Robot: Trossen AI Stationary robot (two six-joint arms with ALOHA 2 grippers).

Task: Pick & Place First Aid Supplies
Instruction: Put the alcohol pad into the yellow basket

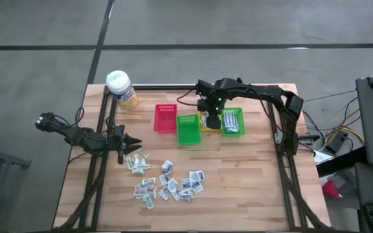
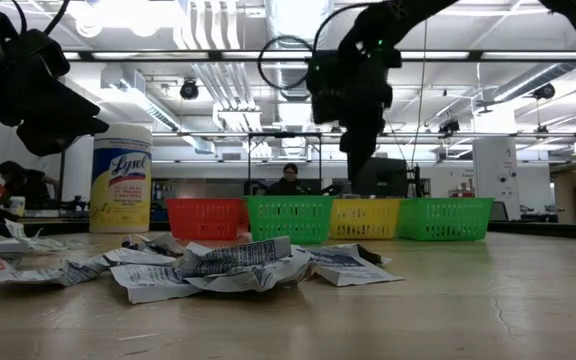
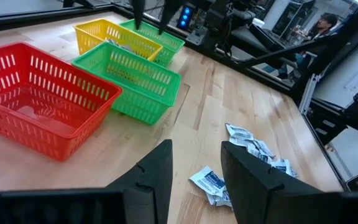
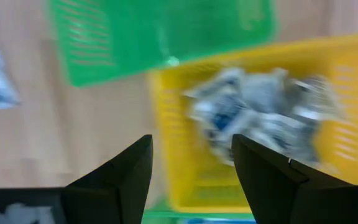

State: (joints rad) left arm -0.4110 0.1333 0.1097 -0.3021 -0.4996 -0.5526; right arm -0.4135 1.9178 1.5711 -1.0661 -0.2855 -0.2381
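1. First aid packets (image 1: 168, 183) lie in a loose scatter on the wooden table (image 1: 251, 194), toward six o'clock of its centre in the high view; more packets already sit in the yellow bin (image 4: 328, 124).
2. Four bins stand in a row toward twelve o'clock: a red bin (image 1: 165, 118), a green bin (image 1: 188, 129), the yellow one, and a second green bin (image 1: 232, 122). A wipes canister (image 1: 121, 88) stands at about ten o'clock.
3. Right gripper (image 4: 191, 168) hangs above the yellow bin with its fingers about half open and nothing between them.
4. Left gripper (image 3: 194, 168) hovers at about half past ten of the scatter, fingers parted and empty, pointing toward the nearest packets.
5. Risk, as I judge it: the packets overlap and look thin and crinkly, so a pinch could lift two at once, or slide off and push the pile away.
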